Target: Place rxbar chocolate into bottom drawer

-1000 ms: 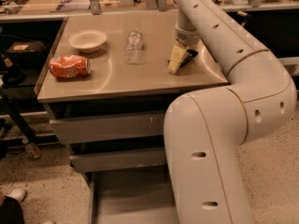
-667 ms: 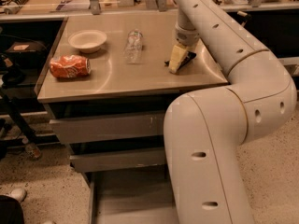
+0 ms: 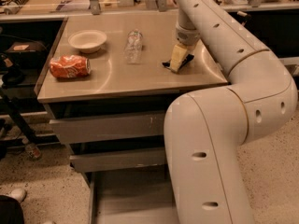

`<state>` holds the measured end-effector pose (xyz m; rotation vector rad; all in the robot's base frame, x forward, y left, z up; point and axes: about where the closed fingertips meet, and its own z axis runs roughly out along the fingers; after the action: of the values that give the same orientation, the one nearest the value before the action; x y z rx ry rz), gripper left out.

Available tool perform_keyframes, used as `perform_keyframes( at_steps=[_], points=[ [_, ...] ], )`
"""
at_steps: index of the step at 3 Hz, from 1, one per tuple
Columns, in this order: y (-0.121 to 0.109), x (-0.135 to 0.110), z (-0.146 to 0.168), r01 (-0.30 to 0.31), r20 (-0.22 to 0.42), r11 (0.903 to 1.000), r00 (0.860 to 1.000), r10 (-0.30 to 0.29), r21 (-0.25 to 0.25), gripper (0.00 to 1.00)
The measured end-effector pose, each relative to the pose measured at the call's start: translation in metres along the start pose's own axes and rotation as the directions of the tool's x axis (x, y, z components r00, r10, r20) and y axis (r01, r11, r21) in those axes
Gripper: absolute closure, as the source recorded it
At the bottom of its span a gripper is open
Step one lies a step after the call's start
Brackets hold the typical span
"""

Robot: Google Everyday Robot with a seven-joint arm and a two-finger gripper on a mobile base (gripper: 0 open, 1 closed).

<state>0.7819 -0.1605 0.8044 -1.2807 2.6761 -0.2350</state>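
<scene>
The rxbar chocolate (image 3: 166,64) is a small black bar on the right part of the grey cabinet top (image 3: 117,78). My gripper (image 3: 177,62) reaches down from the arm onto it and is shut on the bar, whose black ends stick out on both sides. The bar is at the tabletop or just above it. The bottom drawer (image 3: 126,195) is pulled out below the cabinet, its flat grey floor showing. My large pale arm (image 3: 210,139) hides the drawer's right part.
A crushed orange can (image 3: 69,66), a white bowl (image 3: 87,40) and a clear plastic bottle (image 3: 133,45) lie on the cabinet top to the left. Two upper drawers (image 3: 107,127) are closed. A dark stand (image 3: 14,101) and a shoe (image 3: 16,195) are at the left.
The gripper has stayed in the same spot on the bar. A black end of the bar now shows at the gripper's left side too.
</scene>
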Motion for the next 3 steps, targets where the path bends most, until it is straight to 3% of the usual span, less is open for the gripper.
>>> perform_keyframes(
  at_steps=[2, 3],
  points=[
    [-0.002, -0.001, -0.011, 0.000, 0.000, 1.0000, 1.000, 0.000, 0.000, 1.00],
    [-0.010, 0.040, -0.022, -0.081, 0.014, 0.9967, 0.997, 0.081, -0.009, 1.00]
  ],
)
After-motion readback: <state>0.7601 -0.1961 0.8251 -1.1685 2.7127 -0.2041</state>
